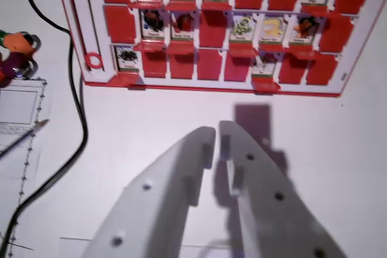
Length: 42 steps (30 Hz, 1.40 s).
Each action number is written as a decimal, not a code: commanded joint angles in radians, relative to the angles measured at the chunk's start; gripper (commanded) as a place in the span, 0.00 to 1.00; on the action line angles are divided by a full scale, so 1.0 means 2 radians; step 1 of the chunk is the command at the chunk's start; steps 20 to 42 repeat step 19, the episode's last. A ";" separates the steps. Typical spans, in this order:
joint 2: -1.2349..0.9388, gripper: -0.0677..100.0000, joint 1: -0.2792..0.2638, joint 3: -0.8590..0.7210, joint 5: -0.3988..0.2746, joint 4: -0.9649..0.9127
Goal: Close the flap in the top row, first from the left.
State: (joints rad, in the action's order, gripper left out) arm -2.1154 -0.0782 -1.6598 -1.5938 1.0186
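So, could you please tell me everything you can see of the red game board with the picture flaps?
The red plastic game board lies flat on the white table, ahead of the pale grey gripper, whose fingers are nearly together and apart from it. Three rows of flaps show: some display cartoon portrait cards, others plain red. A small red ring sits on its left frame. The top edge is cut off.

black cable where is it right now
In the wrist view the black cable runs down the left side over the white table, passing just left of the red game board and its red ring, right of the paper sheet.
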 commanded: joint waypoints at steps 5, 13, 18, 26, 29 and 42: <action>-0.067 0.00 0.013 -0.015 -0.003 -0.011; -0.075 0.00 0.015 -0.022 -0.002 -0.012; -0.076 0.00 0.017 -0.023 -0.002 -0.015; -0.076 0.00 0.018 -0.023 -0.002 -0.015; -0.076 0.00 0.018 -0.023 -0.002 -0.015; -0.076 0.00 0.018 -0.023 -0.002 -0.015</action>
